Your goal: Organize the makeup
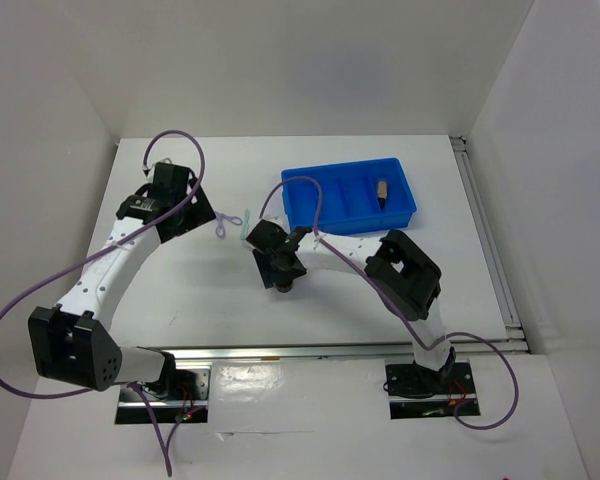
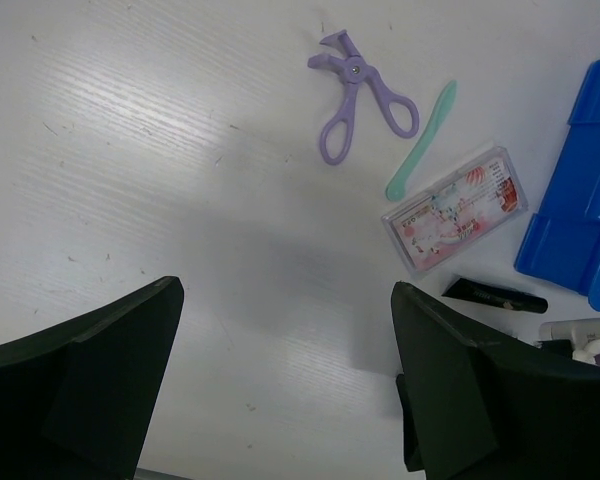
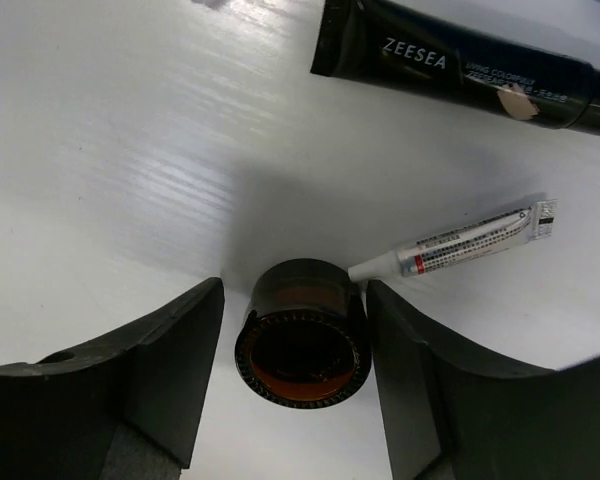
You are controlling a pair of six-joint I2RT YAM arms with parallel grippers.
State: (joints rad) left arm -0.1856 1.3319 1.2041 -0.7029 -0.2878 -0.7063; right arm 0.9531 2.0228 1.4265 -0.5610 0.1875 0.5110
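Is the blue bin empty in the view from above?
No, a tan bottle with a black cap lies in one compartment of the blue bin.

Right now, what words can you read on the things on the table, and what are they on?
"ZEESEA": white letters on the black tube.
Smaller print beside it on that tube: too blurred to read.
Print on the small silver tube: too small to read.
Label on the clear pink case: too blurred to read.
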